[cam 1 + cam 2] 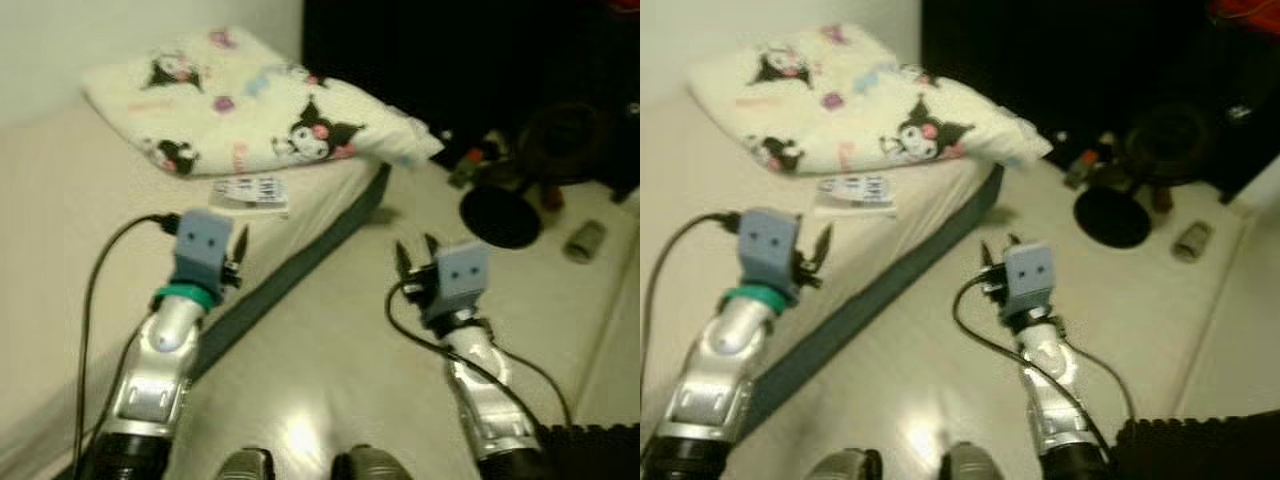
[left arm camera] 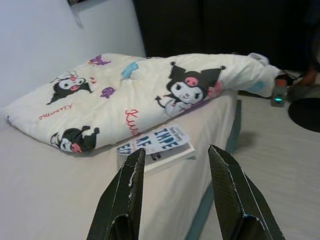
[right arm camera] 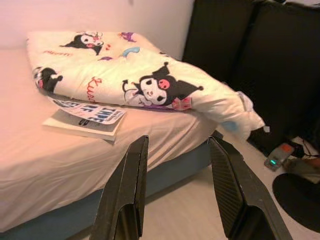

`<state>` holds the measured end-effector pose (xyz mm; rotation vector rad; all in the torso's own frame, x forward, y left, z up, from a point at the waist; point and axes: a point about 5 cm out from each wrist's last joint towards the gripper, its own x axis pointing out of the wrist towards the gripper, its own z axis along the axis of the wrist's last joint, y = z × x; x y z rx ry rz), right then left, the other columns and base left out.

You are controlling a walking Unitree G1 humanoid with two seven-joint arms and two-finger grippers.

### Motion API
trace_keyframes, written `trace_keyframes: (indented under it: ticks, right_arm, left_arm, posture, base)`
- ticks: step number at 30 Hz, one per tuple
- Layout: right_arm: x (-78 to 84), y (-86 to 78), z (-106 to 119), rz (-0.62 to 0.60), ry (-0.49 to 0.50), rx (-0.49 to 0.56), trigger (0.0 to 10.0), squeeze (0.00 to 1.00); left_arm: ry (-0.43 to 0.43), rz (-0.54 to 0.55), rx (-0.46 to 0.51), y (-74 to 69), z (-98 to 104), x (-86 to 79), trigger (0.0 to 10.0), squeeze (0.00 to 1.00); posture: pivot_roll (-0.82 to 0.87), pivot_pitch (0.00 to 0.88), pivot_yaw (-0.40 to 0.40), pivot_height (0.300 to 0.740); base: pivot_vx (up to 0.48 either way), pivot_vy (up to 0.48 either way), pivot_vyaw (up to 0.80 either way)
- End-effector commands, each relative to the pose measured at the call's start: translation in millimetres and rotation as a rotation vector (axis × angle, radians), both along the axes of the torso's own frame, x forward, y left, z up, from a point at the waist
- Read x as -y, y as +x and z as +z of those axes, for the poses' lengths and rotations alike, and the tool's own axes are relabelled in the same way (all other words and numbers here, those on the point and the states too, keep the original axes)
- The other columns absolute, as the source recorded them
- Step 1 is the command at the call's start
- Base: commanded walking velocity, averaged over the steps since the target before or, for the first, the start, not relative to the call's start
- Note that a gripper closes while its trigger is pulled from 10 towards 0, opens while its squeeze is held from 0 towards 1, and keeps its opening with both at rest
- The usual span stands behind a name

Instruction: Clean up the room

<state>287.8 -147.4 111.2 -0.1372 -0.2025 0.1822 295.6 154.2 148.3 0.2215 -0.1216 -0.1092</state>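
On the bed (image 1: 60, 250) — book (image 1: 250, 192) flat, seemingly long axis crosswise.

Dim, blurred head views with floor glare; wrist views sharper

We logged a low bed (image 1: 60, 250) with cream sheet against a pale wall (image 2: 60, 45). Beyond the claws stood dark panels (image 3: 260, 65); glossy light flooring (image 1: 330, 340) lay beneath, reflecting overhead light.
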Motion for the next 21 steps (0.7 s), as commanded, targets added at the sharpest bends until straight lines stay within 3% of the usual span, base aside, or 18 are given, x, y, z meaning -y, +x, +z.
trace_keyframes:
  ticks: [1, 21]
  right_arm:
    - [6.9, -1.9, -4.6, -0.024, -0.004, -0.021, 10.0, 0.0]
    - [5.3, -2.2, -5.1, -0.023, -0.003, -0.022, 10.0, 0.0]
  left_arm:
    - [-0.005, -0.01, -0.021, -1.1, -5.2, 3.1, 10.0, 0.0]
    - [-0.002, -0.012, -0.02, -1.0, -4.5, 3.3, 10.0, 0.0]
  posture:
    - [-0.08, 0.069, 0.032, 0.731]
    - [-0.08, 0.072, 0.036, 0.731]
  base:
    - [0.352, 0.0, 0.0]
    - [0.362, 0.0, 0.0]
